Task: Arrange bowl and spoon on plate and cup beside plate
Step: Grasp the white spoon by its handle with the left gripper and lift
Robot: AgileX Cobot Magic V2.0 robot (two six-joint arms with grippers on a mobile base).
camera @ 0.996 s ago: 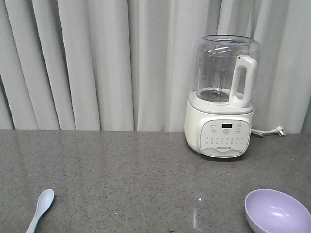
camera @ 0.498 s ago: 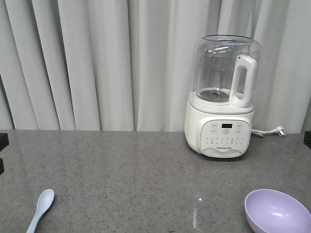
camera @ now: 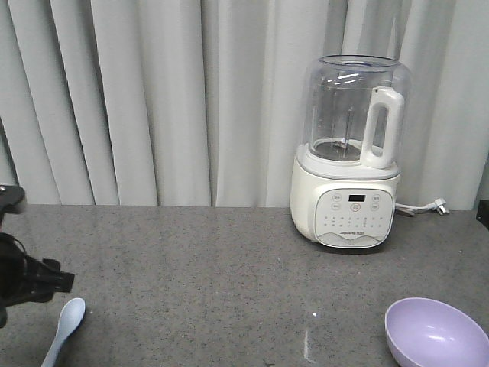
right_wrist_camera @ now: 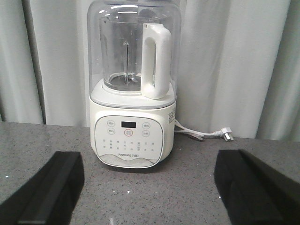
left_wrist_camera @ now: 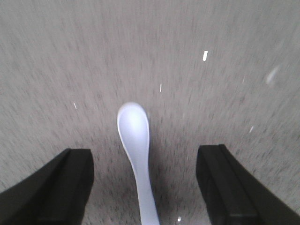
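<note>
The left gripper (left_wrist_camera: 144, 155) is hovering over the spoon (left_wrist_camera: 133, 124) with fingers (left_wrist_camera: 56, 187) wide; it should be going straight down, with the handle centred.

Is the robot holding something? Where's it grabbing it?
Nothing is held. The left gripper is open above the spoon; the right gripper is open too.

I count one spoon (camera: 65, 325), one bowl (camera: 435, 334), one blender (camera: 351, 153) with one plug (camera: 439, 205), one grey surface (camera: 229, 260), and two claws: a left claw (left_wrist_camera: 144, 157) and a right claw (right_wrist_camera: 150, 161).
</note>
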